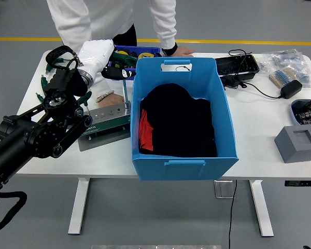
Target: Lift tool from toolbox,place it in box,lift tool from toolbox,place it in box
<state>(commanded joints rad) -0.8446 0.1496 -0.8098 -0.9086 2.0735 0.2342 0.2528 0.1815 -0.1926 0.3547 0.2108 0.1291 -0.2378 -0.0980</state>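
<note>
The small blue toolbox point(143, 51) stands at the table's back, left of the big blue box point(182, 155), and holds green-handled tools. The big box holds black cloth point(179, 122) and something red point(145, 130). My left hand point(99, 56), in a white cover, is over the toolbox's left end, curled on a green-handled tool point(117, 73). A thin metal shaft point(126, 94) runs down from the tool. My right arm is out of view.
A person in white leans over the far side, one hand point(179, 50) flat on the table behind the big box. A grey metal plate point(107, 123) and green-handled tools point(43, 81) lie left. Right: a cable tray point(237, 65), an adapter point(291, 88), a grey block point(298, 142).
</note>
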